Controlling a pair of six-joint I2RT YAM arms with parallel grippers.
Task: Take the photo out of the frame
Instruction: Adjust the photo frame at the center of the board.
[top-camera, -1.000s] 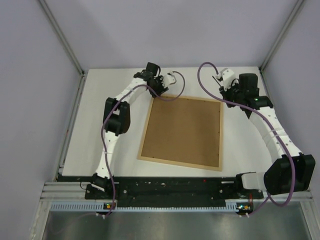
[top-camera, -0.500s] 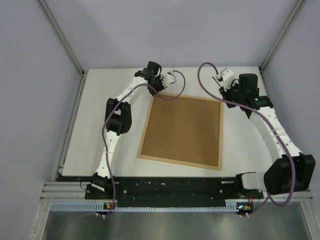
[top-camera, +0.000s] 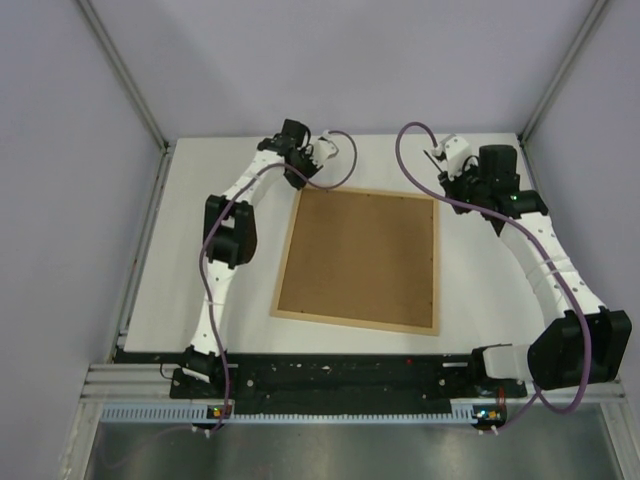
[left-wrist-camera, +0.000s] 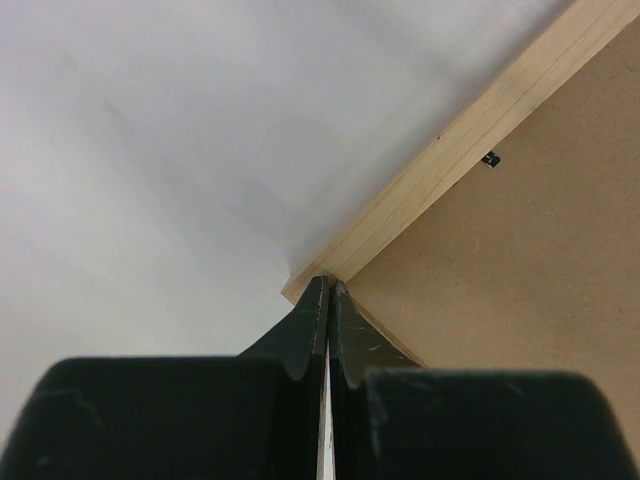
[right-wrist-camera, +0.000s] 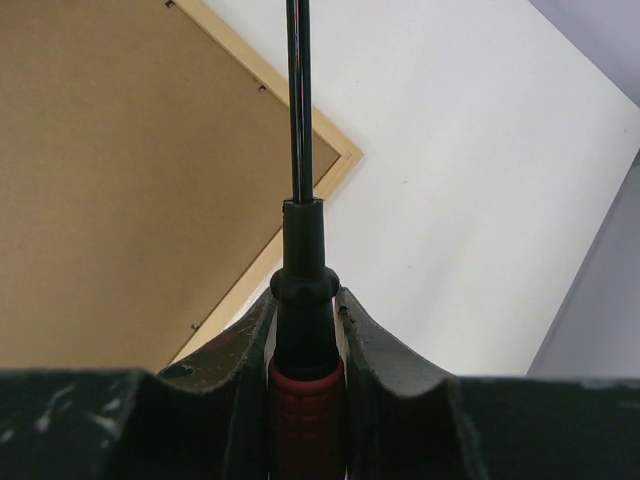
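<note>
The photo was not visible; presumably it lay beneath the brown backing board (top-camera: 360, 255), seated in the frame (top-camera: 352, 323), which lay face down mid-table (top-camera: 190, 200). At the frame's far-left corner the left gripper (left-wrist-camera: 327, 288) had its fingers pressed together on nothing, tips against the wood rim. By the far-right corner the right gripper (right-wrist-camera: 305, 305) pinched a red-handled screwdriver (right-wrist-camera: 303, 250), shaft reaching over the rim. The closed tips might shove the light frame sideways. The screwdriver might then slip off a small black tab (left-wrist-camera: 490, 159) and gouge the board.
</note>
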